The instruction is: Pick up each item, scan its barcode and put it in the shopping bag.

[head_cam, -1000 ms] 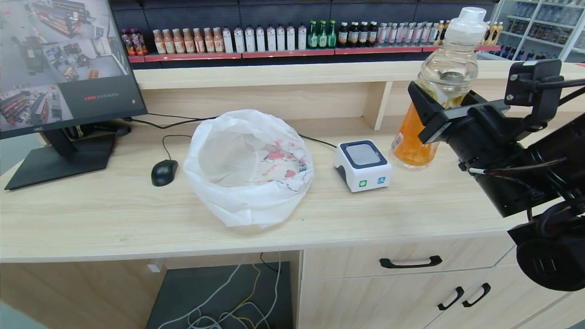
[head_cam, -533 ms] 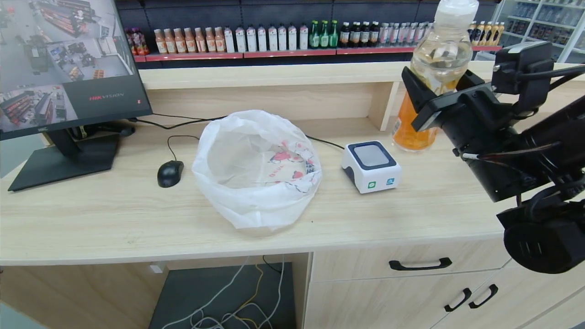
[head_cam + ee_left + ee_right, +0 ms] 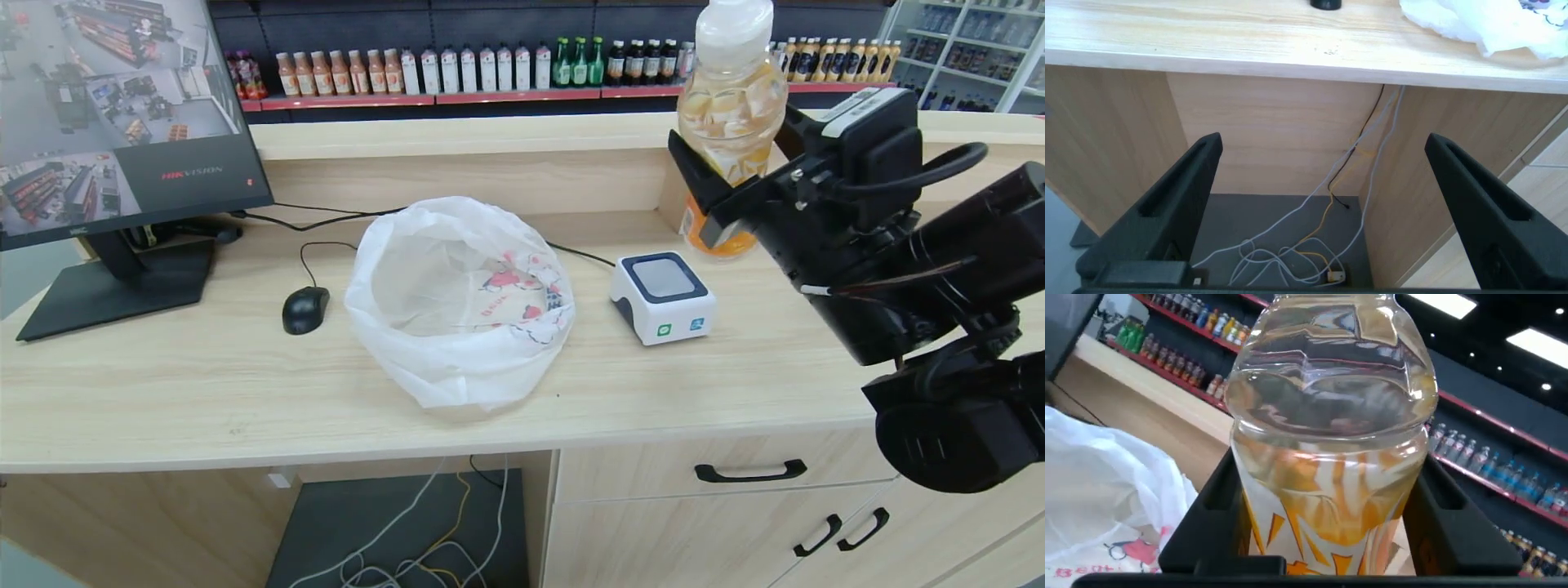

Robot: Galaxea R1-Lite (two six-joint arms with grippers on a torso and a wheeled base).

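Pale drink is filling most of the clear, white-capped bottle (image 3: 729, 122), which is being held upright over the far side of the counter (image 3: 204, 392), just behind the white scanner (image 3: 663, 296). The right gripper (image 3: 739, 175) is clamping the bottle around its middle, across an orange label (image 3: 1323, 518) whose print is too small to read. The white shopping bag (image 3: 459, 302), printed with red figures, is sitting open left of the scanner. The left gripper (image 3: 1323, 220) is gaping wide below the counter edge, holding nothing.

Upper left, the monitor (image 3: 188, 173) bears a red wordmark; red print on the shopping bag (image 3: 457, 363) is unreadable; the scanner (image 3: 663, 296) carries two small icons.
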